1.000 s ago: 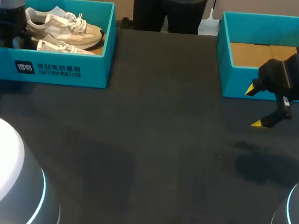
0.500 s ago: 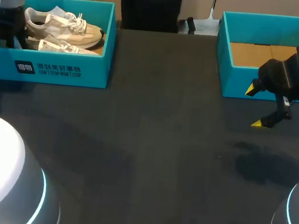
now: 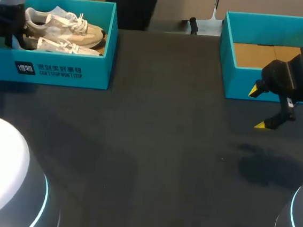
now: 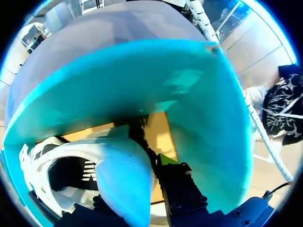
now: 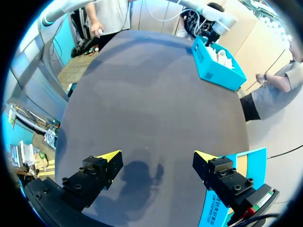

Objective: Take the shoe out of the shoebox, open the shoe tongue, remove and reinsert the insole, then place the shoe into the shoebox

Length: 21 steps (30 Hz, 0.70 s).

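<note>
- Between the yellow tips of my right gripper [image 5: 157,158] I see only bare table [image 5: 151,94]. The fingers stand wide apart and grip nothing.
- Under those fingers, the gripper's shadow falls on the dark table top. In the head view the tips hang above the surface without touching it.
- Just behind the right gripper [image 3: 258,108] in that view is the near wall of an open teal box [image 3: 235,84] with a brown cardboard floor. The gripper is outside the box, in front of that wall.
- Far ahead of the right fingers, across the table, stands the teal shoebox [image 5: 215,71], with my left arm coming down into it.
- My left gripper [image 3: 7,27] is low inside the shoebox [image 3: 64,70], at the end away from the right gripper.
- Close against the left gripper, a pale shoe [image 4: 109,165] crowds the left wrist view, its dark opening turned toward the camera. The shoe hides part of the gripper, so I cannot tell whether it has a hold on anything.
- Ahead of the left gripper, the box's teal wall [image 4: 142,80] rises from a brown floor.
- Beside the left gripper in the head view, two pale shoes with white laces lie in the shoebox, the far shoe [image 3: 68,27] and the near shoe [image 3: 66,47]. I cannot tell which one sits by the gripper.
</note>
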Available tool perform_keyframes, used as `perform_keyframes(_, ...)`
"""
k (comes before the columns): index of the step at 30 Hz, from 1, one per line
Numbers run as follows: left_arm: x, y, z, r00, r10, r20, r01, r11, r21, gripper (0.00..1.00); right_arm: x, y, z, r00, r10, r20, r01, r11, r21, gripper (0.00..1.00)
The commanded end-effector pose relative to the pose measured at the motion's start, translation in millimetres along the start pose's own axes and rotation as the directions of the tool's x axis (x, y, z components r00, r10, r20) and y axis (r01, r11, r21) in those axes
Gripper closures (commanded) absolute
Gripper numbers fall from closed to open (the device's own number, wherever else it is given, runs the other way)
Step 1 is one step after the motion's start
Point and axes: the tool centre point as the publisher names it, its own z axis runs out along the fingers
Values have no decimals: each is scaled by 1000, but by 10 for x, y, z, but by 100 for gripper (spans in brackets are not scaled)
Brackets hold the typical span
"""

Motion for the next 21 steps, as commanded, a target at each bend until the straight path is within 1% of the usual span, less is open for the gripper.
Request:
perform_keyframes(1, 55, -107, -279, 1000, -9, -14, 9, 1000, -14, 100, 1, 5, 9, 1000, 1, 1, -1, 1000, 4, 0)
perform_keyframes(3, 96, -134, -387, 1000, -18, -23, 18, 999, -28, 100, 1, 5, 9, 1000, 1, 1, -1, 1000, 4, 0)
perform_keyframes(11, 263, -271, -872, 998, -51, -34, 51, 999, -20, 100, 1, 5, 9, 1000, 1, 1, -1, 1000, 4, 0)
perform_keyframes(14, 329, -326, -1036, 997, -64, -31, 64, 998, -16, 100, 1, 5, 9, 1000, 1, 1, -1, 1000, 4, 0)
perform_keyframes(16, 371, -368, -1152, 998, -65, -11, 65, 998, -14, 100, 1, 5, 9, 1000, 1, 1, -1, 1000, 4, 0)
perform_keyframes(21, 449, -431, -1376, 996, -87, -19, 86, 996, -20, 100, 1, 5, 9, 1000, 1, 1, -1, 1000, 4, 0)
